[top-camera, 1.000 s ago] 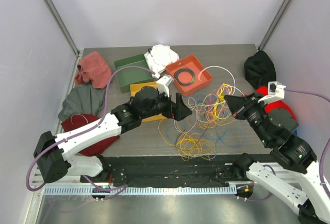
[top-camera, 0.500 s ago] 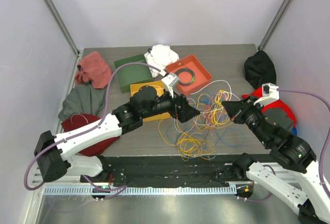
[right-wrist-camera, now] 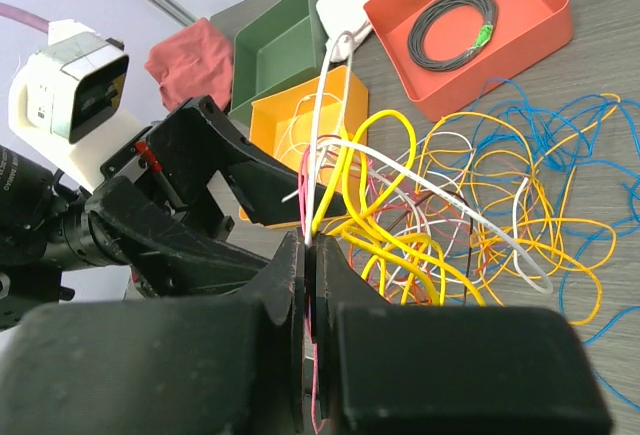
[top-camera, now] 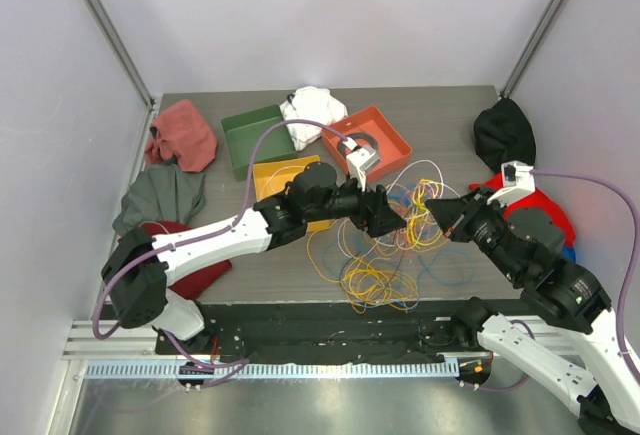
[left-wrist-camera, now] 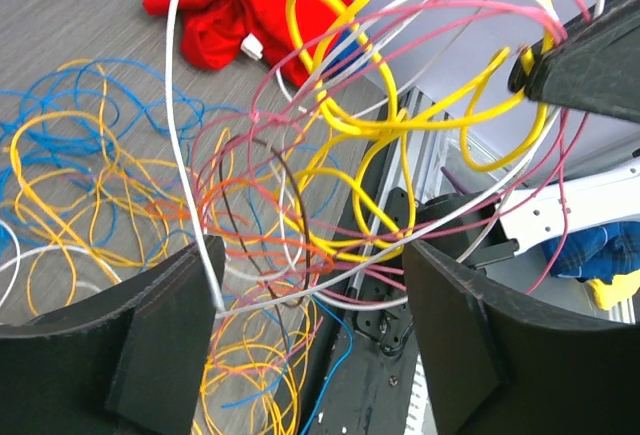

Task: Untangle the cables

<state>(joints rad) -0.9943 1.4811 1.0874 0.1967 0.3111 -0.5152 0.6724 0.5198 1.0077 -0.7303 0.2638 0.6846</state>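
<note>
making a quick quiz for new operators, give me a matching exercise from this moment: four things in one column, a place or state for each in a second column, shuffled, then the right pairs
Things
1. red tray
2. left gripper
3. right gripper
4. black cloth

Places or states
a. shut on strands of the cables
b. at the far right corner of the table
c. holds a coiled dark cable
d. open, with cables looping between its fingers

Pairs: 1-c, 2-d, 3-a, 4-b
</note>
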